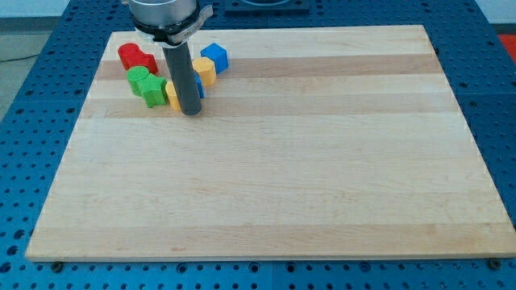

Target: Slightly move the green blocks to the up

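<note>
**Arm:** Claw? None to report: neither open nor closed applies, as I end in a plain dark rod. At the board's (322, 201) upper left, my tip (191, 112) rests at the cluster's lower edge, against or just beside a yellow block (172, 95).

**Desk:** Where are the green ones?

**Arm:** Two green blocks, both at the cluster's left side. A rounded green block (137, 78) sits touching a star-like green block (152, 90) just below and to its right. Two red blocks lie directly above them, toward the view's top.

**Desk:** How far along?

**Arm:** My judgement: not visibly started. My tip stands to the right of the greens, with the yellow block between, not below them, where a push toward the view's top would begin. All the nudging appears left to do, and the red blocks crowd the path.

**Desk:** Full count?

**Arm:** Two green, two red, two yellow counting the second yellow block (205, 71) behind my rod, and one clear blue block (214, 56). A blue sliver shows beside the rod; I cannot tell whether it is another block.
</note>
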### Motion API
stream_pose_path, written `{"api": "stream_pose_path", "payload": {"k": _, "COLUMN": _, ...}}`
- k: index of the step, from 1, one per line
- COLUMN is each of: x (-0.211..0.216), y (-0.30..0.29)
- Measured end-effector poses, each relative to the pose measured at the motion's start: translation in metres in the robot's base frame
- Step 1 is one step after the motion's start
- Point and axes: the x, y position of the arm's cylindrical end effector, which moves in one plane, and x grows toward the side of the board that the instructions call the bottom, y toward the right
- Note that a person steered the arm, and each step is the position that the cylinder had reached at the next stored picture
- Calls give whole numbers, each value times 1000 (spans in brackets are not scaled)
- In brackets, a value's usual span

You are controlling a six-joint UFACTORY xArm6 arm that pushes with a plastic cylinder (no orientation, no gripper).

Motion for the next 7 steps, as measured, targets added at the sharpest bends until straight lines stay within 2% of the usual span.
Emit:
{"api": "stream_pose_path", "payload": {"k": 5, "x": -1, "y": -5}}
{"api": "stream_pose_path", "payload": {"k": 7, "x": 18, "y": 32}}
